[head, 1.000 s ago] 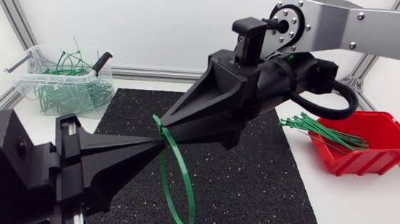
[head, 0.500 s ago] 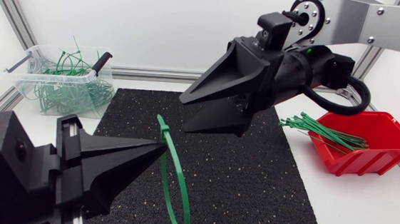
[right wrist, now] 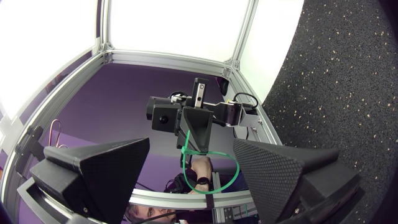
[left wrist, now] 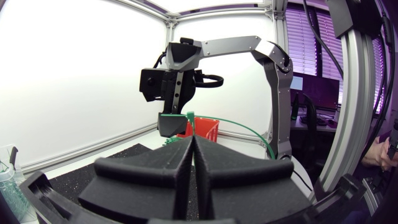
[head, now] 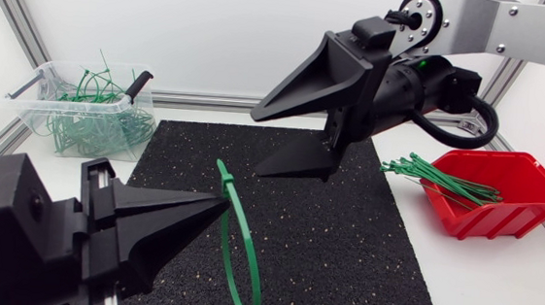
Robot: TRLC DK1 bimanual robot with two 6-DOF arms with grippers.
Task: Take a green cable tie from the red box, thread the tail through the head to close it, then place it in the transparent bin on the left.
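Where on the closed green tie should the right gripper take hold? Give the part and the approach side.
Likely the short tail tip sticking out of the head, at the loop's top. The green tie hangs from the left gripper, which pinches it near the head. The open right gripper could come from its own side, just above the left gripper's tips, closing across the thin band.

Robotics lab bench: aluminium frame (head: 199, 99) with white panels (head: 214, 31) encloses a white table (head: 505, 288) topped by a black rubber mat (head: 362, 257).
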